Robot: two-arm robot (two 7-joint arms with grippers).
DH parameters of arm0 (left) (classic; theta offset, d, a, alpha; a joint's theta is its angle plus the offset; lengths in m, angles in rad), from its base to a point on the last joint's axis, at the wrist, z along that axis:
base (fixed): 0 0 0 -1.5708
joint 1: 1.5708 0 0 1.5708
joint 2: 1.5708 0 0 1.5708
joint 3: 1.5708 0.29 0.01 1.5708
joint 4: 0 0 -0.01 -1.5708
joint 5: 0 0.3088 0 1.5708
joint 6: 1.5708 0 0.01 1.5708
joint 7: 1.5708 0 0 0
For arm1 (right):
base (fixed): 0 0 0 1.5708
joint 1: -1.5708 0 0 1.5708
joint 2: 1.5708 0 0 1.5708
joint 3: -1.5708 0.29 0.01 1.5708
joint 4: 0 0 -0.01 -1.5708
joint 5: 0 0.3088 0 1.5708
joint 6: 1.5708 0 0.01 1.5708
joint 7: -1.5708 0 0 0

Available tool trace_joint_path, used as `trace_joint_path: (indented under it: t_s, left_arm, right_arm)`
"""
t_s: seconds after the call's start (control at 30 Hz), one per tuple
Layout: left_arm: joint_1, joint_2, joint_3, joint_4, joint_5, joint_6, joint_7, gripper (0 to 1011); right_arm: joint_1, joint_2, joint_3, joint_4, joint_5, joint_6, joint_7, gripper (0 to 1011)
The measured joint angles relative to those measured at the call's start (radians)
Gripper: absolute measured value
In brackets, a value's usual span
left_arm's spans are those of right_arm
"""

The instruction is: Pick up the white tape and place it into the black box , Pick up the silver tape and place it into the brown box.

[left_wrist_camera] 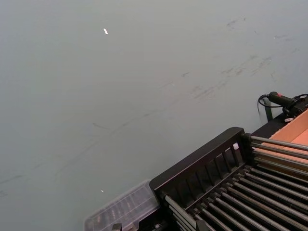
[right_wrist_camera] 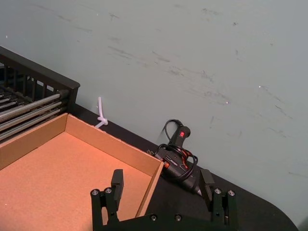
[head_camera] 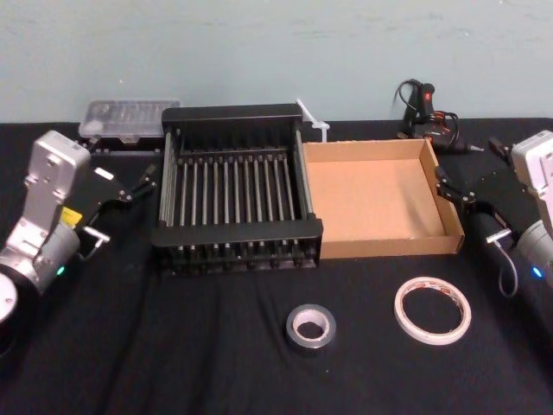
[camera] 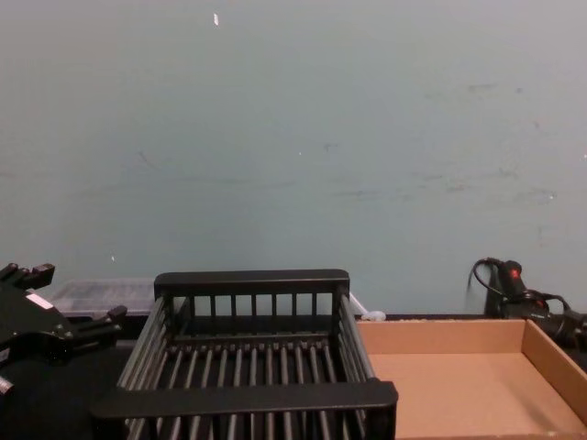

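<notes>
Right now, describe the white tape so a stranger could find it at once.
Start at the brown box on the table's right half. In front of it lies the white tape, flat. Unlike the smaller, dull silver tape to its left, it is a thin white ring with red print.

No legible text or labels.

Head view: high, looking forward and down over the whole bench (head_camera: 216, 363), both boxes in view. Chest view: low, near the bench's front edge, facing the back wall, in front of the black box (camera: 248, 396) and brown box (camera: 459, 380). Left wrist view: close to the black box's far corner, aimed at the wall. Right wrist view: close over the brown box's far right corner. All four views share the black box.
</notes>
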Motion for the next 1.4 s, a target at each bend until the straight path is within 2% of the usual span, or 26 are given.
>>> trace_joint_path:
  t_s: [0.37,0.63,0.9,1.23,1.4]
  left_arm:
    - [0.0,0.0,0.0,0.0,0.0,0.0,0.0,1001]
    - [0.0,0.0,0.0,0.0,0.0,0.0,0.0,1001]
    - [0.0,0.0,0.0,0.0,0.0,0.0,0.0,1001]
    - [0.0,0.0,0.0,0.0,0.0,0.0,0.0,1001]
    - [0.0,0.0,0.0,0.0,0.0,0.0,0.0,1001]
  right_arm:
    - [0.0,0.0,0.001,0.0,0.0,0.0,0.001,1002]
    - [-0.012,-0.005,0.028,-0.017,0.0,-0.009,0.031,1002]
    - [-0.071,0.011,0.076,-0.104,0.024,0.018,0.04,1002]
    - [-0.211,0.085,0.168,-0.282,0.069,0.075,0.058,1002]
    - [-0.27,0.113,0.206,-0.343,0.094,0.098,0.075,1002]
